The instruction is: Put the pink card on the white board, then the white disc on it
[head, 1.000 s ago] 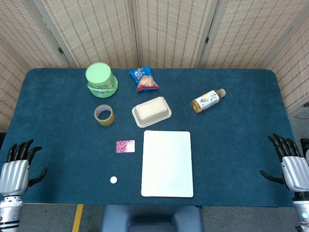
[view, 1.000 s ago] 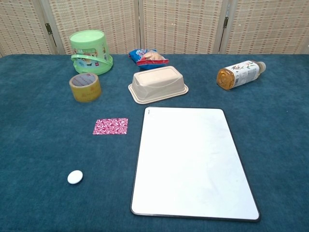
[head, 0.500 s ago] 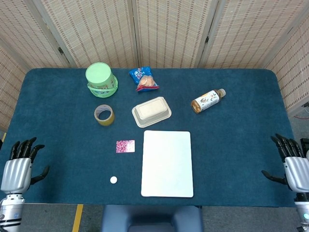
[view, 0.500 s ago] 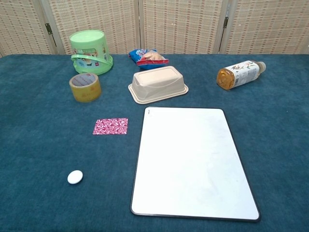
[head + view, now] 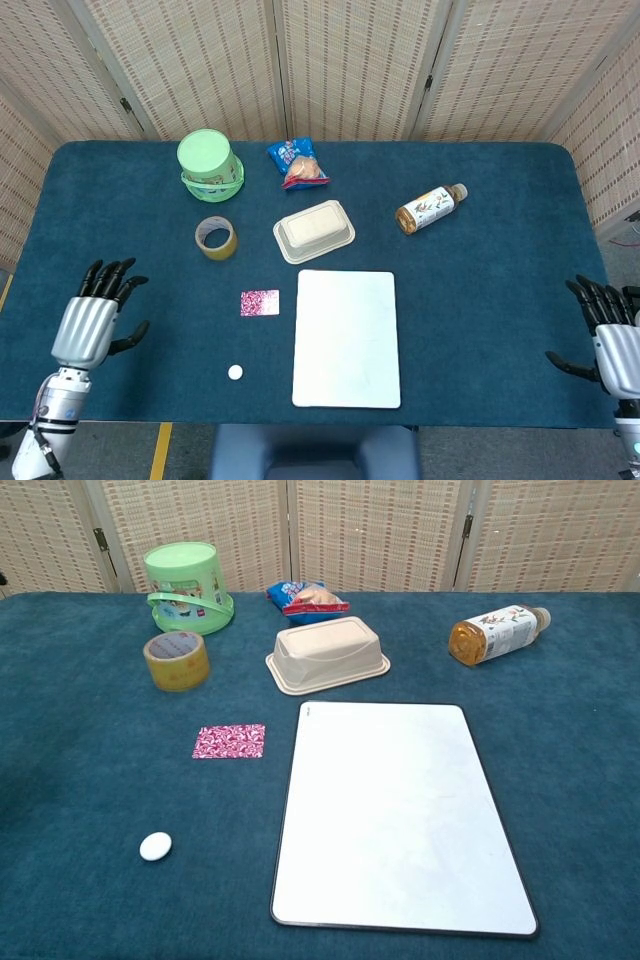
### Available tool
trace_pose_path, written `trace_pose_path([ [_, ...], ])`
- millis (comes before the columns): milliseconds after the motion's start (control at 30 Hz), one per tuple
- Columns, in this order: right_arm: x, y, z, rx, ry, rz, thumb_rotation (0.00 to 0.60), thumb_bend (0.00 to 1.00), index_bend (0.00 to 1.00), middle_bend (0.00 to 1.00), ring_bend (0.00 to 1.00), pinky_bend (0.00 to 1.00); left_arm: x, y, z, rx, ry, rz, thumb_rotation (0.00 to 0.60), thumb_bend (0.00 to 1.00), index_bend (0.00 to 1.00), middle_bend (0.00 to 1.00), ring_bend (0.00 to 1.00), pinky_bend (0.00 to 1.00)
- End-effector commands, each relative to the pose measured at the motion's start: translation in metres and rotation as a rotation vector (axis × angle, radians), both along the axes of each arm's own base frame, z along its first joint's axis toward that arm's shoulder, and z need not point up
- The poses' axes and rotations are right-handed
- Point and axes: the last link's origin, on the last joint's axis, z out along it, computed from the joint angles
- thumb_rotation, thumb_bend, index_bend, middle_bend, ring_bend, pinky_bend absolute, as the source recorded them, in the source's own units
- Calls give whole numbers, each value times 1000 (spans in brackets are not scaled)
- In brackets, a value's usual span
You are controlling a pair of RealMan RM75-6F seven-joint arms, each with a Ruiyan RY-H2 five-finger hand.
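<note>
The left hand (image 5: 88, 318) hovered over the left part of the blue table (image 5: 500, 280), its fingers spread apart and nothing in its hold; it showed only in the head view, well left of the task's things. Going rightward, the white disc (image 5: 155, 846) lay on the cloth near the front edge, apart from everything; the pink card (image 5: 229, 741) lay flat behind and to the right of it, just beside the left edge of the white board (image 5: 400, 810) but not touching it; the board's face was bare. Behind these stood a tape roll (image 5: 177, 661), a green bucket (image 5: 187, 586), a beige tray (image 5: 326, 655) turned upside down, a snack packet (image 5: 305, 596) and, further right, a bottle (image 5: 498, 633) lying on its side. At the far right the right hand (image 5: 612, 340) sat at the table's edge, fingers likewise apart and holding nothing.

By my judgement no step was yet done; the first, fetching the card, was only starting, and the left hand was the nearer one for it. The next move called for a reach rightward to the card; since it lay flat on soft cloth, a fingertip would likely need to get under an edge, or the card could be slid toward the board.
</note>
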Motion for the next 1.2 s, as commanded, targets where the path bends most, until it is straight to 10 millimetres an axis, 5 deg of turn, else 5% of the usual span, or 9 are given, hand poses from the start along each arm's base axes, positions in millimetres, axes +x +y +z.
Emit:
trace_pose_path([
  [33, 0, 1, 1, -2, 0, -1, 600, 153, 76, 65, 64, 36, 21, 19, -14, -56, -6, -53, 600, 359, 268, 123, 118, 0],
  [467, -1, 5, 4, -11, 5, -16, 600, 153, 76, 66, 64, 36, 69, 56, -79, -233, 84, -124, 600, 361, 292, 124, 124, 0],
  [1200, -4, 6, 4, -5, 5, -36, 600, 153, 76, 66, 64, 36, 92, 82, -160, -349, 226, -38, 600, 362, 251, 128, 94, 0],
])
